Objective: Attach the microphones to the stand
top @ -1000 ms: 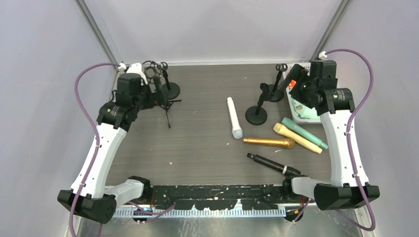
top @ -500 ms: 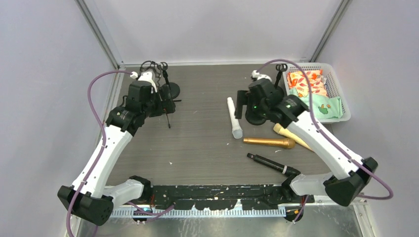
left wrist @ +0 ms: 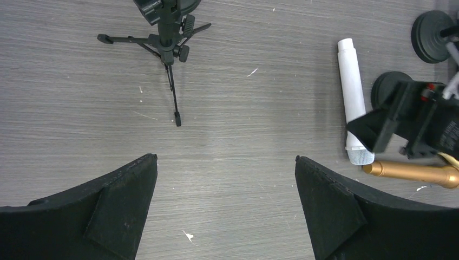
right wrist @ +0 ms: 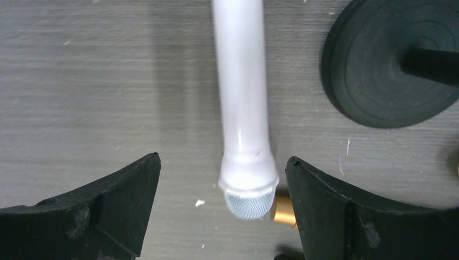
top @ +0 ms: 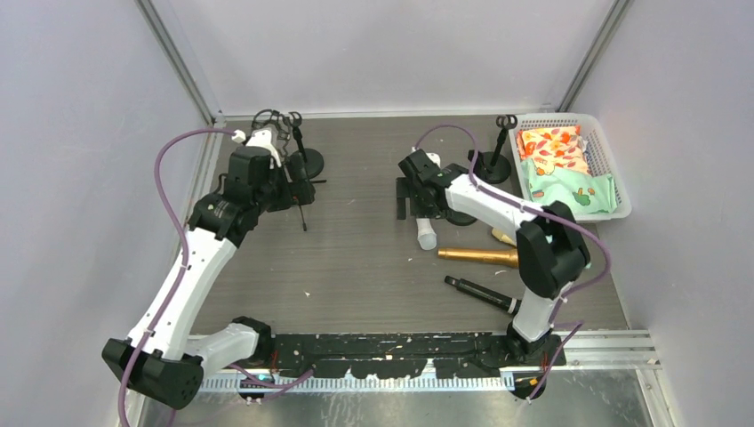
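The white microphone point(right wrist: 242, 108) lies flat on the table, mesh head toward me. My right gripper point(right wrist: 223, 158) is open and hovers over the white microphone's head, one finger on each side, not touching it; it also shows in the top view point(top: 418, 206). The gold microphone point(top: 480, 256) and the black microphone point(top: 485, 295) lie nearer me. The cream-yellow microphone point(top: 500, 237) is mostly hidden by the right arm; the teal one is hidden. A round-base stand point(top: 492, 165) stands at the back right. My left gripper point(left wrist: 226, 158) is open and empty above bare table, near a tripod stand point(left wrist: 168, 46).
A white basket point(top: 622, 210) with coloured packets stands at the back right. A second round stand base point(right wrist: 389, 70) sits just right of the white microphone. Another round-base stand point(top: 309, 163) stands behind the tripod at the back left.
My right arm has swung left from the basket to above the white microphone and come down low. The left arm shifted slightly and then stayed put.
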Robot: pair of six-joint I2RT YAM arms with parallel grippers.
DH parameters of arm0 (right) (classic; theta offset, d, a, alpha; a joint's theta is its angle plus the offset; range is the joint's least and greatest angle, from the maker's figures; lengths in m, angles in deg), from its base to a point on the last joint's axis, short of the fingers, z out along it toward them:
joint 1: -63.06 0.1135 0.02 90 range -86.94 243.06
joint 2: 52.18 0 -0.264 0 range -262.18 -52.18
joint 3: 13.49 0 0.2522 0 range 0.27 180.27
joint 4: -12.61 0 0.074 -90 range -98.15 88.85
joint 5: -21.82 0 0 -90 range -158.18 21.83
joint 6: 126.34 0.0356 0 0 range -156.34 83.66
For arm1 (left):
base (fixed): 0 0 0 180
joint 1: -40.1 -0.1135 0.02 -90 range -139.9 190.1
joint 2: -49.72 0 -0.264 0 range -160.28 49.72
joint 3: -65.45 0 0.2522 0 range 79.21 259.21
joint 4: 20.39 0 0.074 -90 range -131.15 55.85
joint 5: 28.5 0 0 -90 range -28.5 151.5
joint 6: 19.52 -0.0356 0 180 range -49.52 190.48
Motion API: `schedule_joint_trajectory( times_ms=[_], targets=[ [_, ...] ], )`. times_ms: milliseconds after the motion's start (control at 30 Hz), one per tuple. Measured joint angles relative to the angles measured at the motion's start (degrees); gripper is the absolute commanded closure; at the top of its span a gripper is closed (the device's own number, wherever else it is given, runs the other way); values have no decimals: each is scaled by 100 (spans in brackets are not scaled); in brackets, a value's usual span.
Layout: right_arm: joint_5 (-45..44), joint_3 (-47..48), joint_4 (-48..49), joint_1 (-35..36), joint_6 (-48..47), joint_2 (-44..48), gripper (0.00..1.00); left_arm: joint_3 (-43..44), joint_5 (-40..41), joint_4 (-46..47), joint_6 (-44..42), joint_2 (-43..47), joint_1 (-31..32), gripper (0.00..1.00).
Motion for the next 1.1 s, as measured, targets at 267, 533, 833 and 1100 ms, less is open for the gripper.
schedule_joint_trajectory(
  times_ms=[267, 533, 833, 1100],
  targets=[
    [452, 0, 409, -645, -120, -796, 26, 0, -72, -33, -2, 203, 0, 0],
    [667, 17, 579, -588, -387, -1244, 34, -7, -221, -31, 2, 212, 0, 1],
    [505, 74, 544, -573, -713, -1307, 57, -48, -363, -37, -4, 173, 0, 1],
    [529, 107, 503, -555, -984, -1279, 89, 105, -337, -153, -52, 105, 0, 1]
  ],
)
